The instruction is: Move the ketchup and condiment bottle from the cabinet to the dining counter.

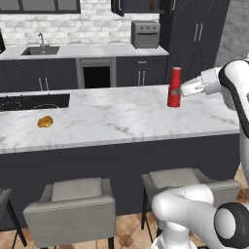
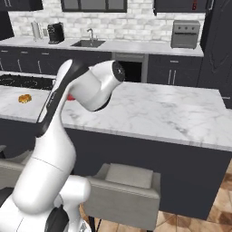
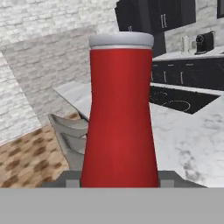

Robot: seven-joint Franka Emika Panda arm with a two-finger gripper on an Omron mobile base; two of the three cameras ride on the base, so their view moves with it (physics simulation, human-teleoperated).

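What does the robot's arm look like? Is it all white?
Mostly. The arm is made of fat, rounded, glossy white tubes, like bent sausages. Its joints show dark grey or black rings and round caps, and a black strip runs along one link. The end effector is a small pale grey block, greyer than the white arm. No cables show, but small pale writing shows on the black strip.

At right of centre in the frame, the claw [image 1: 181, 91] grips the red ketchup [image 1: 174, 87] upright above the white marble counter [image 1: 121, 116]. A small orange-brown food item [image 1: 45, 121] lies at left.
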